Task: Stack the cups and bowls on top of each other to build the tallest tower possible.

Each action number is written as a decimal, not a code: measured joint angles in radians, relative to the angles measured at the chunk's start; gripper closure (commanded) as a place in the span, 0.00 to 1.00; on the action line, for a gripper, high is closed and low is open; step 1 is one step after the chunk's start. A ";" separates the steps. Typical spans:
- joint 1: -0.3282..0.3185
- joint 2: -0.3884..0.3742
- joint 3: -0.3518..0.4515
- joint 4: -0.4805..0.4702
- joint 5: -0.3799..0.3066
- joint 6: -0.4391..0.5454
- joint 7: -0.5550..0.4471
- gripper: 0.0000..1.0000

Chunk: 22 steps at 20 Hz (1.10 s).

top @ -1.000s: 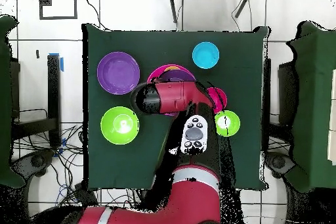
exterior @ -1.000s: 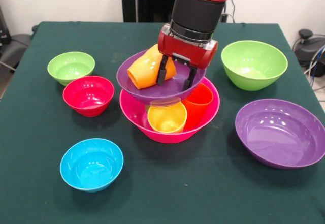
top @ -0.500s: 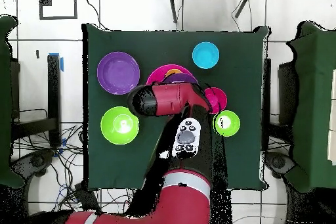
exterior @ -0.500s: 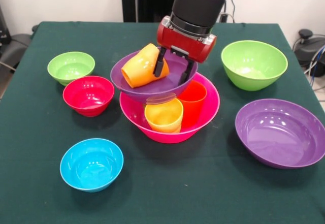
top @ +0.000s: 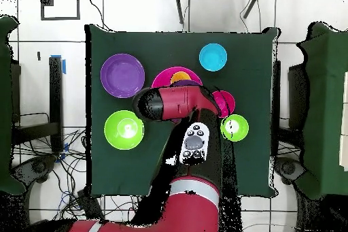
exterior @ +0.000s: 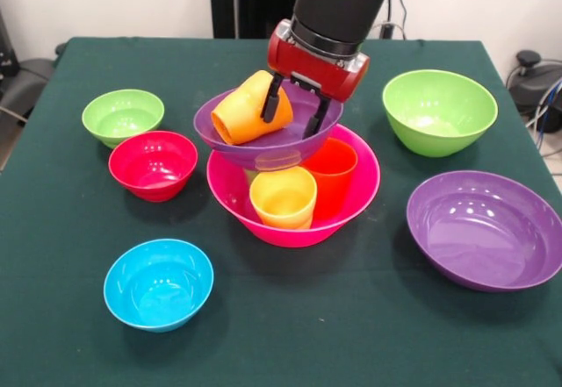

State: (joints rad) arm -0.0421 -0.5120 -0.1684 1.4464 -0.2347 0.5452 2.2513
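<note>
We see the red and black arm (exterior: 338, 5) coming down from above, tilted a little, its red wrist block just over the claw (exterior: 293, 113). The two dark fingers (exterior: 274, 104) point down and stand apart. In the overhead view the arm (top: 178, 103) lies bent across the table's middle.

Robotics lab: red robot arm (top: 178, 103) at green-clothed surface (exterior: 290, 334), loose cables (top: 41, 158) on white tiled floor (top: 75, 8), black stands around.

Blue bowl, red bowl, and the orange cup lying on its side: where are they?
blue bowl (exterior: 159, 283), front view, inner floor.
red bowl (exterior: 153, 164), front view, inside.
orange cup (exterior: 246, 111), front view, its side wall.
</note>
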 measured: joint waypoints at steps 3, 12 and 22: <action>0.003 -0.005 -0.006 0.000 0.000 0.008 0.000 0.00; 0.005 -0.048 -0.024 0.004 0.000 0.030 0.000 0.00; 0.005 -0.067 -0.026 -0.011 0.000 0.100 0.000 0.00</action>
State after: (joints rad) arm -0.0372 -0.5788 -0.1940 1.4351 -0.2347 0.6453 2.2513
